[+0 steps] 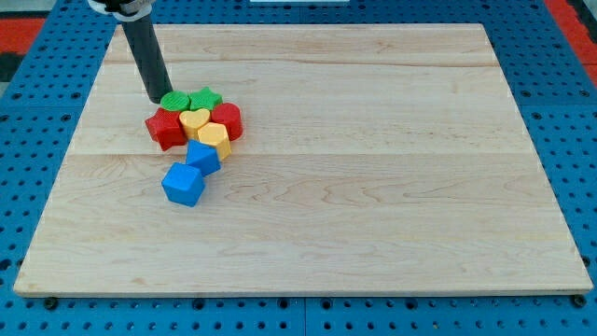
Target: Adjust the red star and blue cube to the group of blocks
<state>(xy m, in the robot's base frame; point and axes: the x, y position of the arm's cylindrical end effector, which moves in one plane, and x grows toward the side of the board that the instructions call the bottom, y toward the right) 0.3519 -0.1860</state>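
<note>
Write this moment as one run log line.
tip: upper left of cluster, beside green block | red star: cluster's left edge | blue cube: bottom, by blue block

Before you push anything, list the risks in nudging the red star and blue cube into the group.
1. My tip sits at the cluster's upper left, touching the green blocks; pushing from here scatters the group.
2. The red star already touches its neighbours, so a hard push shoves the yellow heart.
3. The blue cube may pivot aside.
</note>
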